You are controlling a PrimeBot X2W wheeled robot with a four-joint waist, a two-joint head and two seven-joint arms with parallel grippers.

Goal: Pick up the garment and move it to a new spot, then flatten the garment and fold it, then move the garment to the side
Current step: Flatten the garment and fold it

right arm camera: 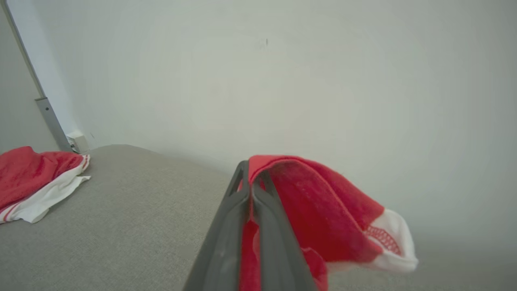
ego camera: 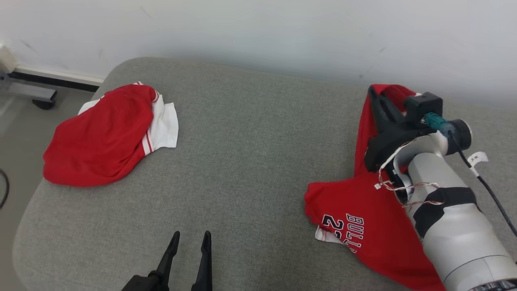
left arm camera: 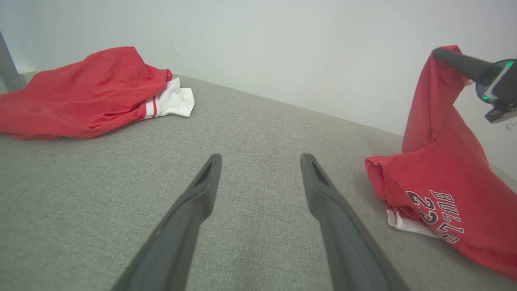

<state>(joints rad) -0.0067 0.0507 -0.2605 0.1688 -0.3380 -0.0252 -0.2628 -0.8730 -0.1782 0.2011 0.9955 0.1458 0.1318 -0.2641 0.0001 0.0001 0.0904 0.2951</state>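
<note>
- Grey woven upholstery covers the broad cushioned surface, with a plain white wall behind it.
- At the right side of the cushion is the red garment, a jersey with dark, white-edged "BULLS" lettering and numerals, and a strip of white showing at its lower hem.
- Its lower part lies bunched on the cushion, while a narrow band of fabric runs upward from it to the right gripper.
- From the right wrist, the pinched part is red mesh cloth with a white trimmed edge, folded over the fingertips and drooping to their right.
- The right gripper's fingers are pressed together on that fabric, holding it above the cushion.
- The right forearm, pale with a black band, rises from the lower right of the head view, and its fingers point toward the wall.
- The left gripper sits low near the cushion's front, fingers spread wide with nothing between them, well apart from the garment.
- A second red-and-white cloth lies heaped at the far left.
</note>
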